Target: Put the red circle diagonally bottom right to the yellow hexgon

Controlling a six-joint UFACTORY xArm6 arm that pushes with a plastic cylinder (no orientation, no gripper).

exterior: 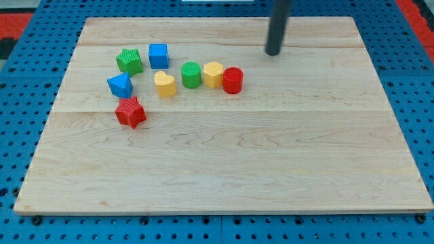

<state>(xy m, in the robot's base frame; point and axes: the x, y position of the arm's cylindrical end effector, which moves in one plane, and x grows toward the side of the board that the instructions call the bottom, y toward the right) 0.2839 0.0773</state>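
Note:
The red circle point(232, 80) stands on the wooden board, touching the right side of the yellow hexagon point(213, 74) and a little lower than it. My tip point(273, 53) is on the board above and to the right of the red circle, with a clear gap between them. The rod rises out of the view's top.
A green circle point(191, 74) sits just left of the yellow hexagon, then a yellow heart point(164, 84). Further left are a blue square point(158, 55), a green star point(129, 61), a blue triangle point(120, 85) and a red star point(130, 112). The board point(224, 169) lies on blue pegboard.

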